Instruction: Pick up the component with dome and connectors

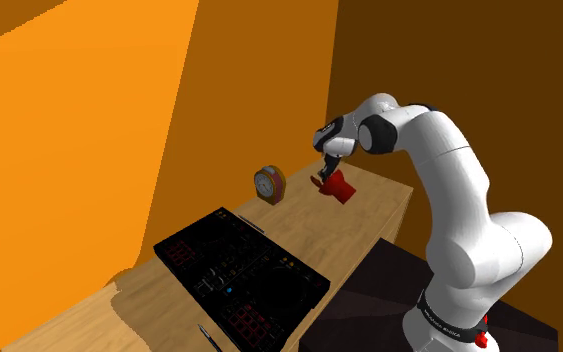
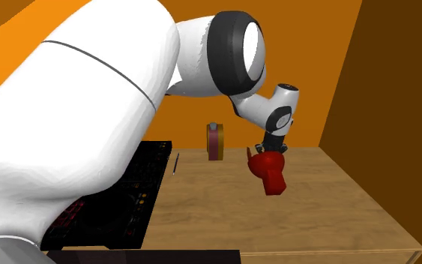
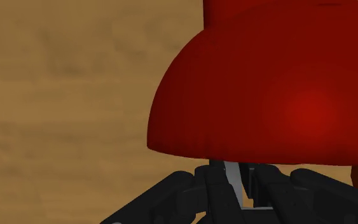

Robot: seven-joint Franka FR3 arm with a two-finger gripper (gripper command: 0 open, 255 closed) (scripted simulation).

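Gripping red dome-shaped component [image 2: 271, 172] by its upper end: black 2-finger gripper [image 2: 272, 150], fingers clamped tight on it. Part hangs tilted over light wooden table [image 2: 336, 206]. Round orange-edged disc [image 2: 215, 141] stands upright nearby, flat black button-covered controller [image 1: 239, 272] well apart.

wooden table [image 2: 329, 206], black controller [image 1: 239, 272], round clock [image 1: 268, 185], pen [image 2: 175, 163]
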